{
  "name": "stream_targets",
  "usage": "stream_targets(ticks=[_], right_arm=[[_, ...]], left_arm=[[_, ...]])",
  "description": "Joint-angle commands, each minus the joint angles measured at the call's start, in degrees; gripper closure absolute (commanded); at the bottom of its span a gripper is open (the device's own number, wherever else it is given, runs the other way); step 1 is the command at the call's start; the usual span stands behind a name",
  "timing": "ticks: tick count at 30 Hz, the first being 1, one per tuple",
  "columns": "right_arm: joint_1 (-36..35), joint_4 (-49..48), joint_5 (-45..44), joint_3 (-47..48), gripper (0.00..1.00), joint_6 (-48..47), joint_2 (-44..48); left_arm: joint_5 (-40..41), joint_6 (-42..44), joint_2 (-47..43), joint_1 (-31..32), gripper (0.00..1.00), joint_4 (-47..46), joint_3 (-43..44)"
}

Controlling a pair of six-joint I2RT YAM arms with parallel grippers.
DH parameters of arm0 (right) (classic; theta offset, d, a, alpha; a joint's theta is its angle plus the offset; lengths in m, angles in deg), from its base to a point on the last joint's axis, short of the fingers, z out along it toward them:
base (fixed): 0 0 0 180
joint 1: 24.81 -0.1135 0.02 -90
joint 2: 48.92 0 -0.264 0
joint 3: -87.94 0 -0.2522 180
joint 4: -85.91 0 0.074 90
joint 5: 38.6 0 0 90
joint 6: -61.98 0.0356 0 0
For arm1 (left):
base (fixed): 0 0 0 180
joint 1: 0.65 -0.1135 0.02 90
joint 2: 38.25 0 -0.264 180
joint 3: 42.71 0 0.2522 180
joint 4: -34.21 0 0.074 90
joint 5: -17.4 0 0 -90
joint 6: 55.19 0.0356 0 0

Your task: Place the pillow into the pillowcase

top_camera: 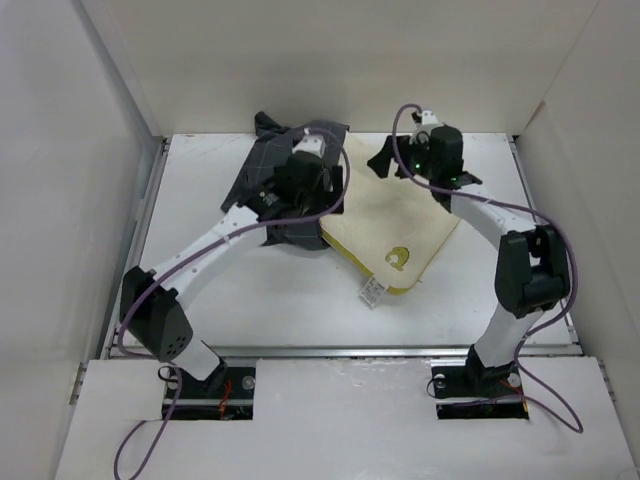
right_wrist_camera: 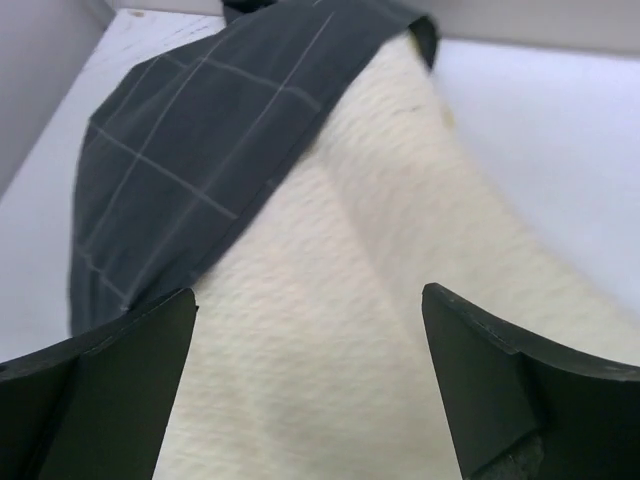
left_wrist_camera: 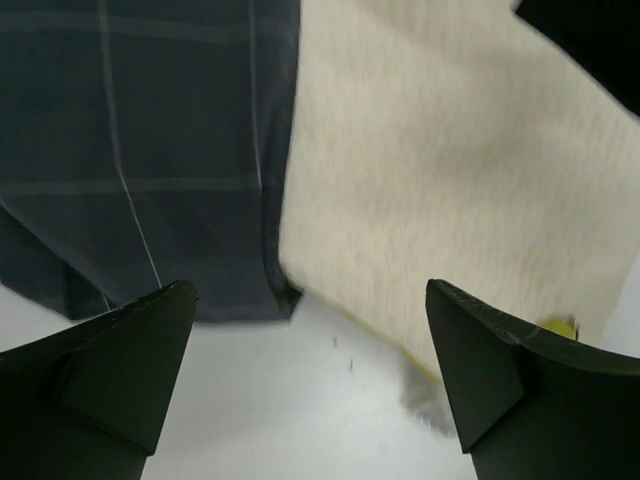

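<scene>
While both of my grippers hang over the far half of the table [top_camera: 250, 300], each stands with its 2 fingers spread wide and nothing between them. My left gripper [left_wrist_camera: 310, 300] is above the line where the pillowcase [top_camera: 258, 168] meets the pillow [top_camera: 405, 215]. My right gripper [right_wrist_camera: 309, 295] is over the pillow's far end, at about 12 o'clock of it. Seen from above, the pillow lies flat, a little toward 2 o'clock from the table's middle. Its corner with the small white tag [top_camera: 371, 292] points to 6 o'clock, and the greenish mark [top_camera: 397, 257] sits just inside that corner. The pillowcase lies bunched at 11 o'clock, its edge lapping over the pillow's 10 o'clock side (whether that side is inside the sack or only under it, I cannot tell). Most of the pillow is uncovered.
</scene>
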Motion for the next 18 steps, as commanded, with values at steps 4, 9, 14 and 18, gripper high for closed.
stream_targets(ticks=[4,9,14,18], right_arm=[[6.4,19.5,6.9,19.0,0.0,-21.9,-11.2],[7.4,30.4,5.1,33.0,0.0,-27.6,-21.9],[7.4,37.8,7.6,40.7,0.0,-30.1,-31.4],[7.4,43.6,9.0,46.0,0.21,-30.8,-34.3]], left_arm=[[6.4,7.3,19.2,-6.5,0.0,3.7,24.7],[10.2,12.6,39.5,-7.1,0.0,9.7,49.8],[17.1,14.2,52.5,-7.1,0.0,9.7,62.7],[24.4,14.2,54.1,-7.6,0.0,-0.1,59.4]])
